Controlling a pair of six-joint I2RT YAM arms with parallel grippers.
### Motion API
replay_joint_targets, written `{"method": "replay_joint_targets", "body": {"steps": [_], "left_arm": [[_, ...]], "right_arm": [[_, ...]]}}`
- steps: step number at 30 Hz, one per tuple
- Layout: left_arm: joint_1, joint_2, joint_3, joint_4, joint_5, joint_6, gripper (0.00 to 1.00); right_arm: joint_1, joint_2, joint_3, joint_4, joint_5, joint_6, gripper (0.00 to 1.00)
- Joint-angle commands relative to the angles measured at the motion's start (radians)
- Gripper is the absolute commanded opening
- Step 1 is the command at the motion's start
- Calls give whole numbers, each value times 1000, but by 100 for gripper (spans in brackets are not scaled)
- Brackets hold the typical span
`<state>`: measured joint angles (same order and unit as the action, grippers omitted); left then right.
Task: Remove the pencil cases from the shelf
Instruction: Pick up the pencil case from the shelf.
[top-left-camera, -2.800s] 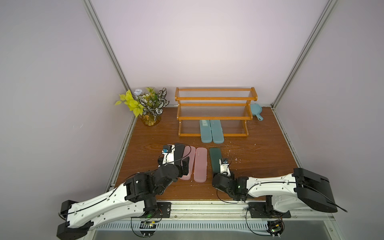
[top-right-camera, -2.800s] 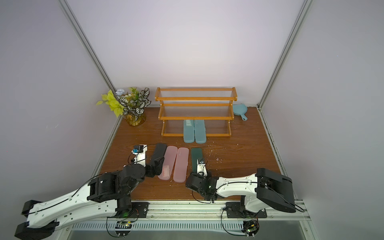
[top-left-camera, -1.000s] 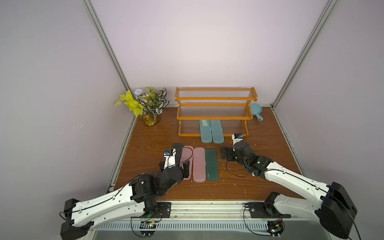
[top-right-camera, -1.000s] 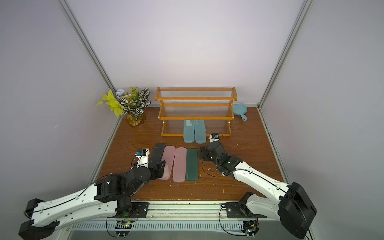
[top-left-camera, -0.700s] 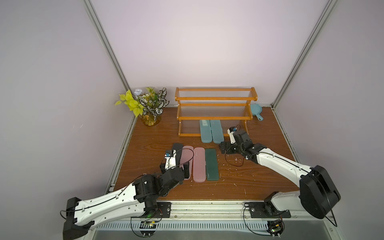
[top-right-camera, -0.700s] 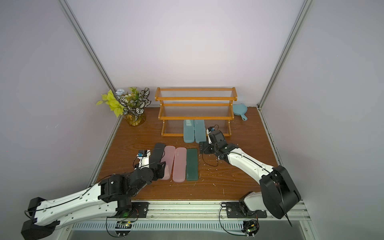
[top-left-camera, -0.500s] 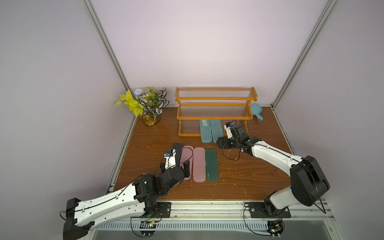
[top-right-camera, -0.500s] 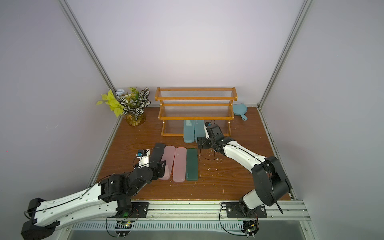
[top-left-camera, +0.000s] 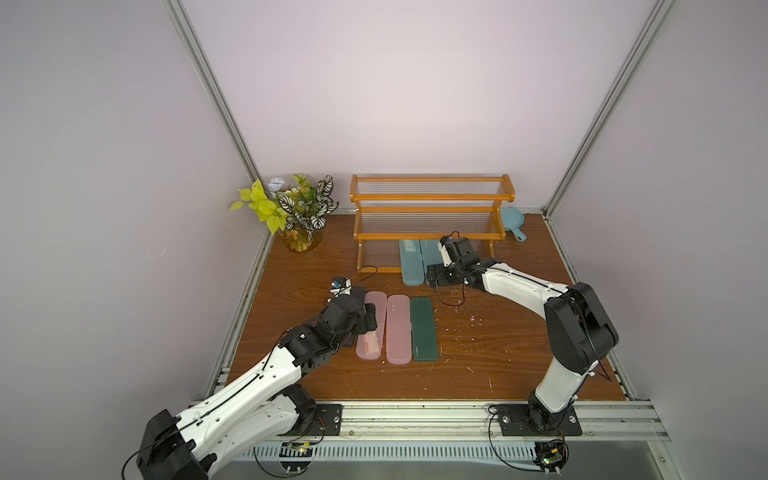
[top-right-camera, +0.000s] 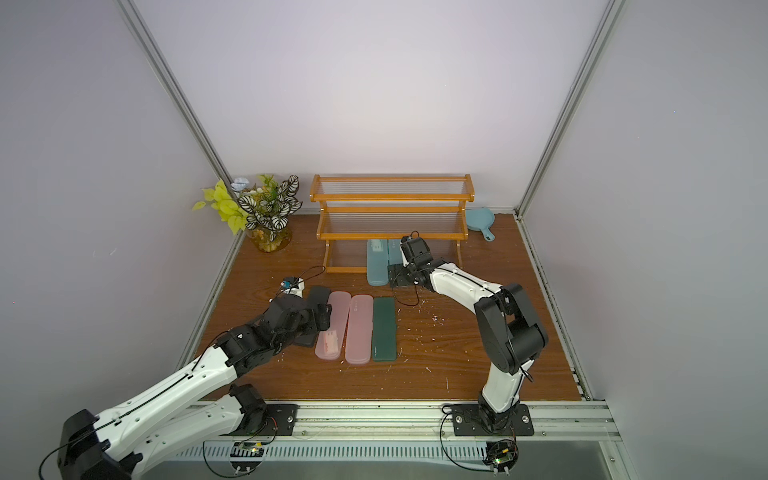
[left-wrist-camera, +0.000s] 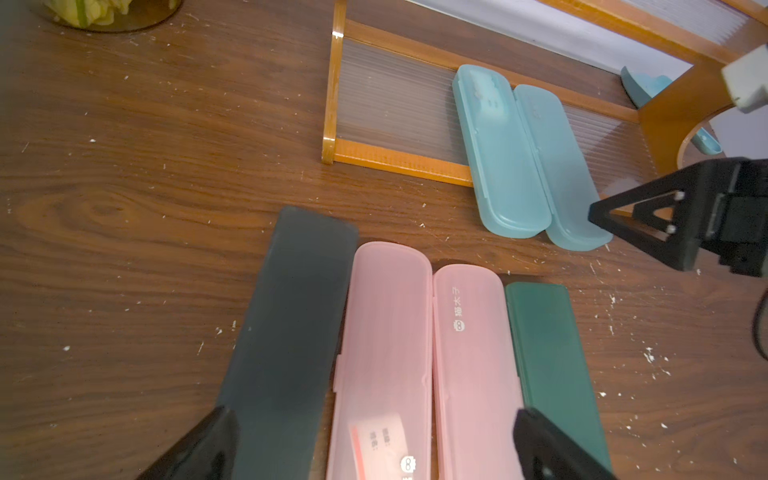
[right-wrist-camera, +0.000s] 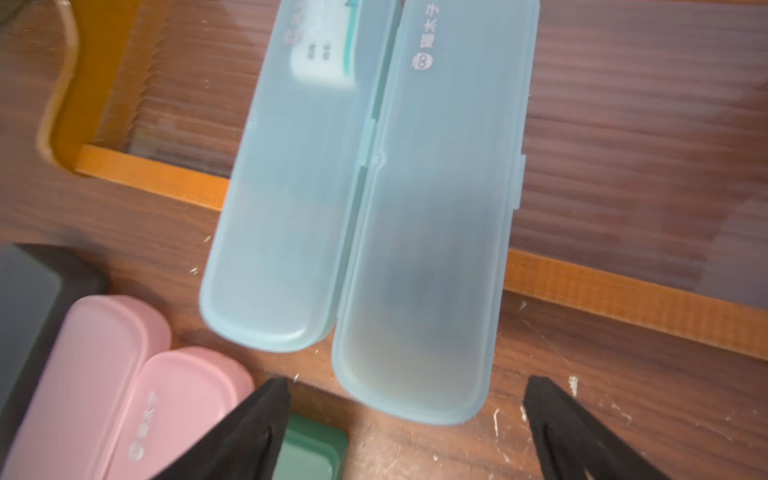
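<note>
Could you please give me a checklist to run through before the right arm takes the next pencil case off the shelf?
1. Right gripper open and empty: ok, jaws wide apart.
2. Lined up with a case: ok; in the right wrist view the teal case without the insert ends just ahead of the fingers, not yet between them.
3. Graspable end: ok; both teal cases overhang the front rail of the shelf.
4. Neighbour free: not ok; the teal case with the white insert touches it along one side.
5. Left gripper out of the way: ok, open above the pink cases, apart from the right arm.
6. Set-down room beside the dark green case: ok.
</note>
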<state>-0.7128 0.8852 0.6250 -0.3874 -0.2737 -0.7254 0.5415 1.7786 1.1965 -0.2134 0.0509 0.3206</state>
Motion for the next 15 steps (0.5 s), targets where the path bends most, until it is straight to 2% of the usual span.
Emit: {"method": "replay_joint_targets", "body": {"steps": [1, 15], "left_arm": [[16, 17, 36, 27, 51, 67, 97], [22, 14, 8, 33, 61, 60, 97]], "right_arm": [[-2, 10, 45, -13, 42, 0, 95], [8, 69, 71, -29, 43, -2, 95]]}}
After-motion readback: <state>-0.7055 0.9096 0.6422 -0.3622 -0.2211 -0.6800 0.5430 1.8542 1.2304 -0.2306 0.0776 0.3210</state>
